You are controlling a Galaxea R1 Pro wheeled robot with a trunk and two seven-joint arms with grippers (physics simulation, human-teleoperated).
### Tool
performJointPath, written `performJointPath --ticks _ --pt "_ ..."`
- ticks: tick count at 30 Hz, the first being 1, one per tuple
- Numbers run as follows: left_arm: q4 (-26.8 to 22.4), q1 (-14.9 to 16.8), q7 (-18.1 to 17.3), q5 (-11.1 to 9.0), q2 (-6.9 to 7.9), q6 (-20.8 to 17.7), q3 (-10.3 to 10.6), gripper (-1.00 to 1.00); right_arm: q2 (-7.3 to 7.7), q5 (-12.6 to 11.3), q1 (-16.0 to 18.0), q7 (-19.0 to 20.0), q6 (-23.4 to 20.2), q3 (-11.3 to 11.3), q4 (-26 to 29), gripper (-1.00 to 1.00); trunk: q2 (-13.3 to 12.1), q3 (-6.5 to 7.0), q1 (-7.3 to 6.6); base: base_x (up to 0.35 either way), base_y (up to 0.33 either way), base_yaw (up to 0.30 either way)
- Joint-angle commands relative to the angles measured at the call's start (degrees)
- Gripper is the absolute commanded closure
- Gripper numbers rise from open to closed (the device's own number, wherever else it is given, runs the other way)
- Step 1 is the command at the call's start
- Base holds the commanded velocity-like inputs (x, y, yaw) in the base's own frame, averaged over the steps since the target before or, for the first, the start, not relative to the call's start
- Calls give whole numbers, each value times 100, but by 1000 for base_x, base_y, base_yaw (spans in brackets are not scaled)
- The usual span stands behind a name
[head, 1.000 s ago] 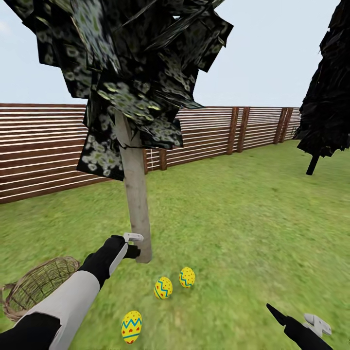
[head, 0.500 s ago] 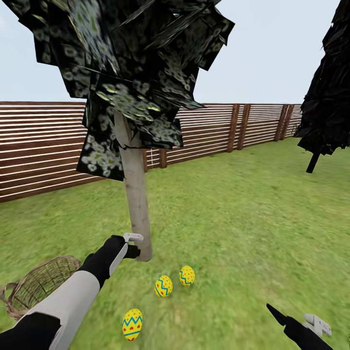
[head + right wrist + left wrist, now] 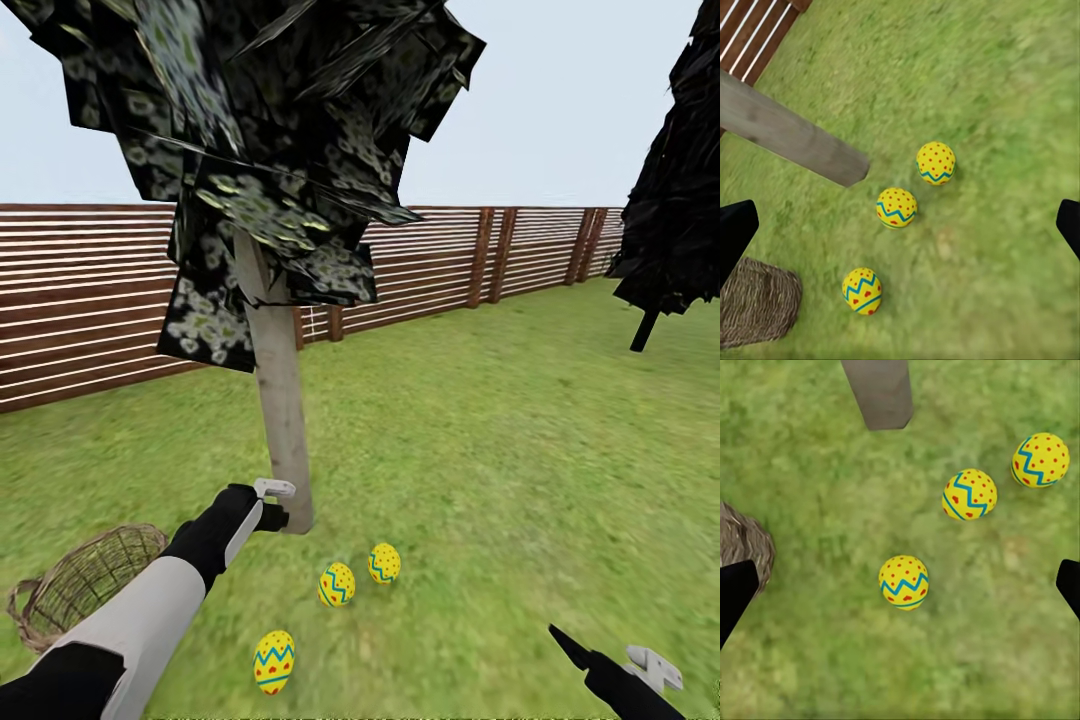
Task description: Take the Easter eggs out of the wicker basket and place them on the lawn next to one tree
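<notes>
Eggs: three eggs lie on the lawn (image 3: 480,470) close to the trunk of the tree (image 3: 280,420). The far egg (image 3: 384,563) and the middle egg (image 3: 336,584) are just beside each other near the foot of the trunk; the near egg (image 3: 273,661) lies apart from them, closer to the robot.
Basket: the basket (image 3: 85,580) sits tilted on the grass at the robot's left, and no egg shows in the part of it that can be seen. Judging from this, the task looks done or almost done.
Left gripper: the left gripper (image 3: 274,494) hangs just beside the trunk, above the grass. In its wrist view the fingers (image 3: 735,592) stand wide apart with nothing between them, so it is released and empty.
Right gripper: the right gripper (image 3: 600,665) is low at the robot's right, well apart from the eggs. Its wrist view also shows the fingers (image 3: 735,229) spread and nothing held.
Risk: the left arm is very near the trunk, so a careless push forward can knock it. A low sweep of this arm can also roll the near egg away from the tree, or push the basket over.
Free room: the lawn is open and flat to the right and ahead, up to the fence (image 3: 90,300) and the black tree (image 3: 670,200). The tight side is the left, between trunk and basket.
</notes>
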State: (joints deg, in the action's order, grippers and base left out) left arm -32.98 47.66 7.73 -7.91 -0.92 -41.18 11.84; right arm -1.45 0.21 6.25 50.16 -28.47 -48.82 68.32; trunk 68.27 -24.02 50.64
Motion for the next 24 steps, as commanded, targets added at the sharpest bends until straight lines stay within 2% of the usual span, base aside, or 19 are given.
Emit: performJointPath --ticks 1,7,17,24 --pt "-7 4 49 -61 4 -22 25 -100 -5 3 8 29 -45 -20 6 -100 -37 4 -22 0 0 0" --pt "-10 2 35 -65 0 -22 24 -100 2 1 8 29 -45 -22 6 -100 -278 65 -154 0 0 0" --pt "-14 2 19 -65 -4 -30 26 -100 4 4 8 29 -45 -8 -100 -100 -278 -14 -154 0 0 0" --pt "-7 2 24 -65 2 -24 -2 -100 5 5 8 29 -45 3 -176 -100 -559 57 -308 0 0 0"
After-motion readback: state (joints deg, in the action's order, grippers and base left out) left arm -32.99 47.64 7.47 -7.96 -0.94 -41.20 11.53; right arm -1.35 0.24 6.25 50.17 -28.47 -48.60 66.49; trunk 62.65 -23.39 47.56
